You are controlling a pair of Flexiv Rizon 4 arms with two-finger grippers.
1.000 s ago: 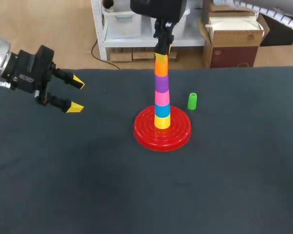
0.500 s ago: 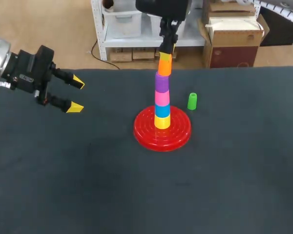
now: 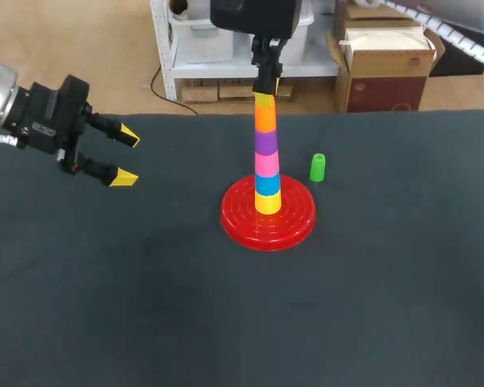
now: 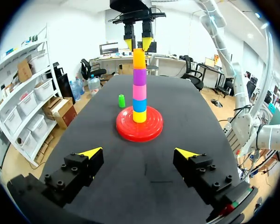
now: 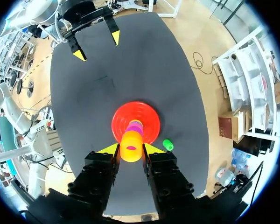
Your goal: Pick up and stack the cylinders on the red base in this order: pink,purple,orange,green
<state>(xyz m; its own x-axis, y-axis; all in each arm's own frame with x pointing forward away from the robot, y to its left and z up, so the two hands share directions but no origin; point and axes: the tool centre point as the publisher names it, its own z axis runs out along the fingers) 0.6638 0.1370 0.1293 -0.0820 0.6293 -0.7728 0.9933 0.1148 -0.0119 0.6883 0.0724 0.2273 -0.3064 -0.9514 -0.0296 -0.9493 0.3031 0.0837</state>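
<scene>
Atop the purple cylinder [image 3: 265, 142] the orange cylinder [image 3: 264, 118] now sits square, no longer askew; the right gripper [image 4: 138, 45] hangs at its top, still gripping it; the green cylinder [image 3: 317, 168] comes next.

On the red base [image 3: 240, 227] stand yellow, blue, pink, purple and the orange cylinder [image 3: 264, 118], with the right gripper [image 3: 264, 95] at its top. The green cylinder [image 3: 318, 168] stands just beside the base. The left gripper [image 3: 127, 156] hovers well apart, fingers spread.

We see a dark charcoal worktop [image 3: 371, 306] with a matte surface, spreading from the frame's lower edge to its upper third.
</scene>
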